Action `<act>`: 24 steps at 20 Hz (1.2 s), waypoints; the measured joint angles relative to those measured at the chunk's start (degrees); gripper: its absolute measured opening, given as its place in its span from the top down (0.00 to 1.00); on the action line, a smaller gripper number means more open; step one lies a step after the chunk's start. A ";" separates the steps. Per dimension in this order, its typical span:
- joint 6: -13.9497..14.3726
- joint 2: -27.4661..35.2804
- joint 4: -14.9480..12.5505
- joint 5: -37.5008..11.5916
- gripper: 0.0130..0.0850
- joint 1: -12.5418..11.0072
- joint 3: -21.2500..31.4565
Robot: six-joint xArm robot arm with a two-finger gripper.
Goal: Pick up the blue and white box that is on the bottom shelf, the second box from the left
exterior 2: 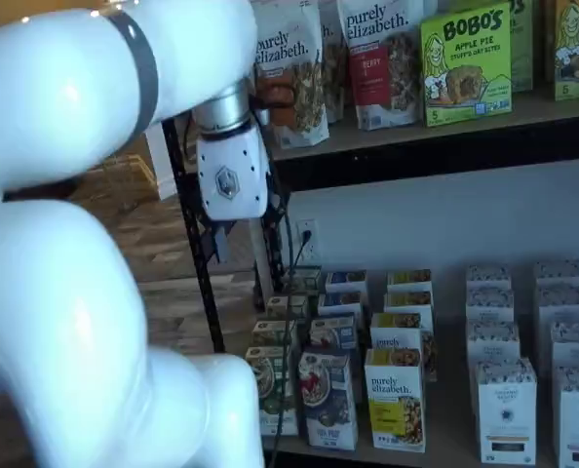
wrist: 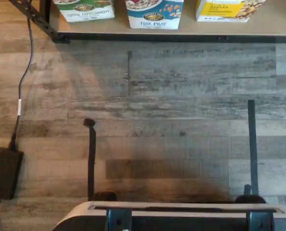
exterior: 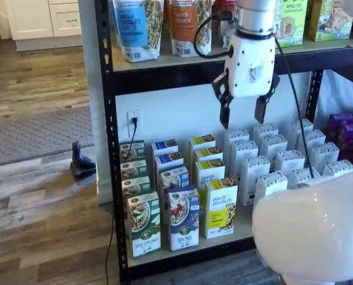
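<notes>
The blue and white box (exterior: 183,217) stood upright at the front edge of the bottom shelf (exterior: 242,228), heading its own row of like boxes (exterior: 167,160) that ran toward the back wall. Just beside it on one side stood a green-and-white box (exterior: 144,223), and on the other a yellow-and-white box (exterior: 220,208) marked "purely elizabeth"; further along the shelf were rows of white boxes (exterior: 268,159) with dark-dotted tops. A black cable (exterior: 131,141) dropped from a wall outlet (exterior: 134,120) behind the green-and-white row. The claw (exterior: 244,110) hung well above the rows, just below the upper shelf (exterior: 224,65), its two black fingers wide apart with nothing between them. Bagged and boxed goods, among them a green Bobo's apple pie box (exterior 2: 467,64), filled the upper shelf. In the wrist view, the three front boxes lined the shelf's front edge above wood-plank floor (wrist: 181,96), where a black power adapter (wrist: 5,172) lay.
</notes>
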 joint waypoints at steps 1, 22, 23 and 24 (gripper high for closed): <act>0.49 0.06 -0.44 -1.41 0.00 0.48 1.04; 3.79 8.93 -1.94 -27.06 0.00 3.56 15.00; 3.82 9.45 -1.91 -28.17 0.00 3.61 15.43; 3.87 10.04 -1.83 -29.57 0.00 3.72 15.98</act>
